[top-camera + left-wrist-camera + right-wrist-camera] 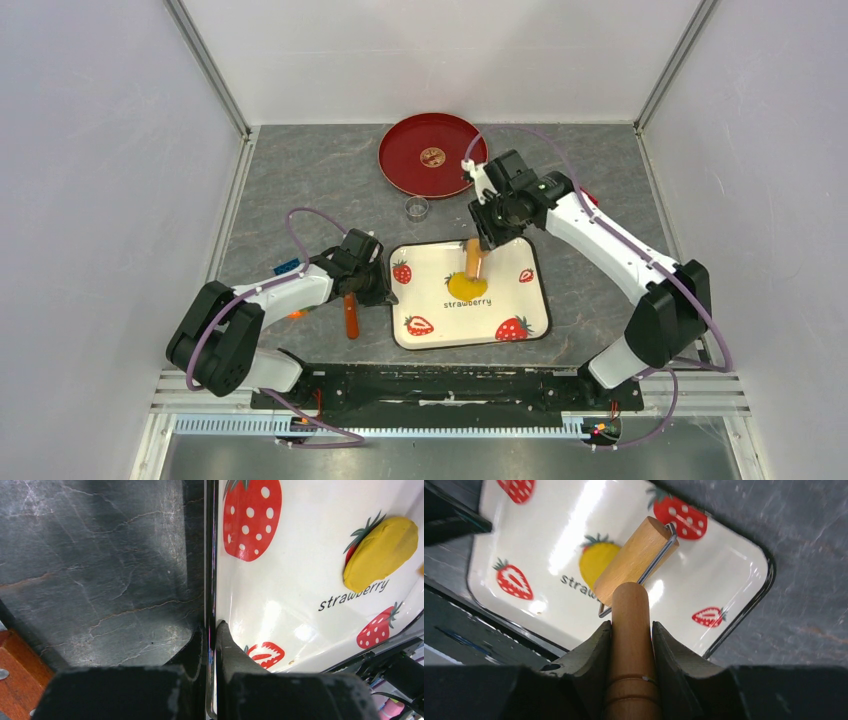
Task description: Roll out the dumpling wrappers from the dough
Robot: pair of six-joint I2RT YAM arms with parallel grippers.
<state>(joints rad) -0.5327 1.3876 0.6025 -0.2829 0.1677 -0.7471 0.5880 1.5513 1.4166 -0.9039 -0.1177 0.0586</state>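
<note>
Left gripper (212, 630) clamped shut on the left rim of the strawberry tray (520, 300), right gripper (630, 630) clasping the handle of the wooden roller (636, 560), its head over yellow dough (382, 552) at tray centre.

Grey stone tabletop (300, 180), pale plain walls (100, 150)

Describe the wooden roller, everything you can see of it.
The wooden roller looks like smooth, light wood: a short cylindrical barrel on a thin wire yoke, joined to a rounded handle with turned grooves. The right pincer is shut on the handle, fingers either side. It slants down over the strawberry tray, with the barrel at the edge of the yellow dough; contact can't be confirmed.
</note>
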